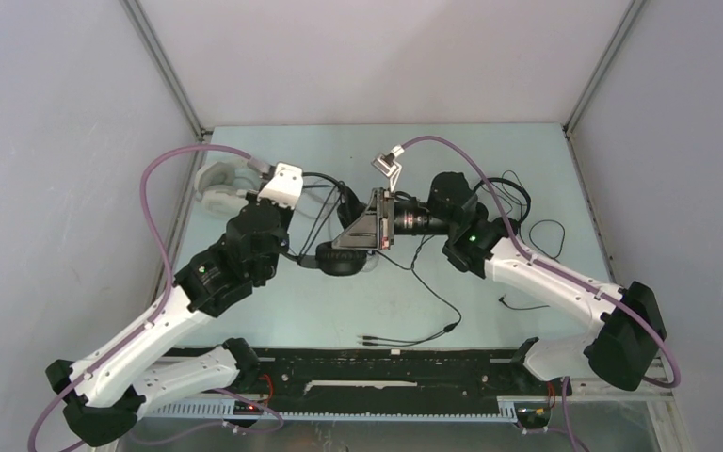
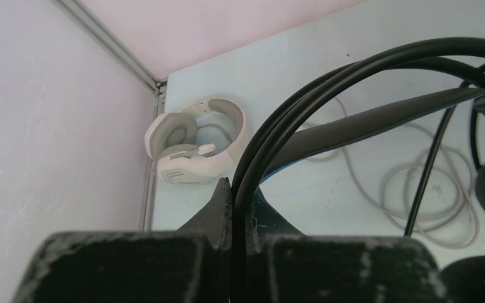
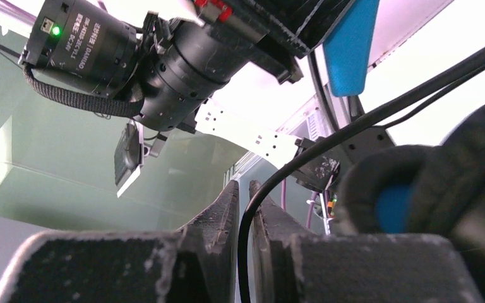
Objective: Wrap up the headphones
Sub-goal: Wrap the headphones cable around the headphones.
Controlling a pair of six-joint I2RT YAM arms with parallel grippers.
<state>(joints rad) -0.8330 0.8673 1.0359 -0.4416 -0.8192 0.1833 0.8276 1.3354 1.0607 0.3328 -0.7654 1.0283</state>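
Observation:
The black over-ear headphones with the blue headband (image 1: pixel 339 259) are held up above mid-table between both grippers; the headband (image 2: pixel 379 120) and a blue-centred ear cup (image 3: pixel 436 189) show close up. My left gripper (image 2: pixel 237 189) is shut on looped strands of their black cable (image 2: pixel 271 139); in the top view it (image 1: pixel 294 209) is mostly hidden under its camera mount. My right gripper (image 3: pixel 244 186) is shut on one strand of black cable (image 3: pixel 303 154), beside the ear cup in the top view (image 1: pixel 346 235). The white headphones (image 1: pixel 218 186) lie at the back left corner. The thin black on-ear pair (image 1: pixel 508 193) lies back right.
A loose black cable (image 1: pixel 433 301) runs toward the near edge and ends in plugs (image 1: pixel 369 339). The white pair's grey cable (image 2: pixel 410 189) lies coiled on the table. The enclosure walls stand close on the left, the back and the right.

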